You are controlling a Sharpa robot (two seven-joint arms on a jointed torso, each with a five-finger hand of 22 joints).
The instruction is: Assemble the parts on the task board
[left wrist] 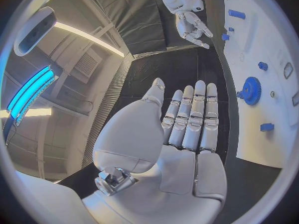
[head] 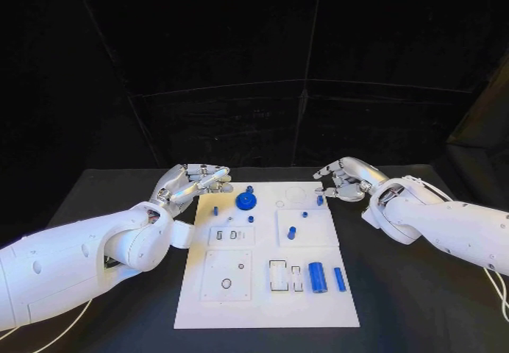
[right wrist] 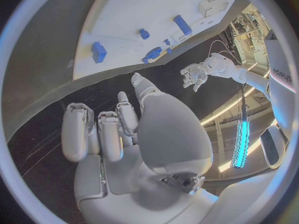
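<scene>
The white task board (head: 265,298) lies in the middle of the table. A blue gear (head: 246,200) stands near its far left corner, with small blue pegs (head: 250,218) around it. A thick blue cylinder (head: 317,277) and a thinner one (head: 340,279) lie at the near right. My left hand (head: 196,180) hovers off the board's far left corner, fingers straight and close together, holding nothing; the gear (left wrist: 251,90) lies beyond its fingertips (left wrist: 194,92). My right hand (head: 345,179) hangs off the far right corner, fingers loosely bent, holding nothing.
Several recessed slots (head: 278,274) and raised white plates (head: 228,273) mark the board's near half. Black table (head: 424,309) surrounds the board on all sides, and a black curtain stands behind. A cable (head: 499,290) trails from the right arm.
</scene>
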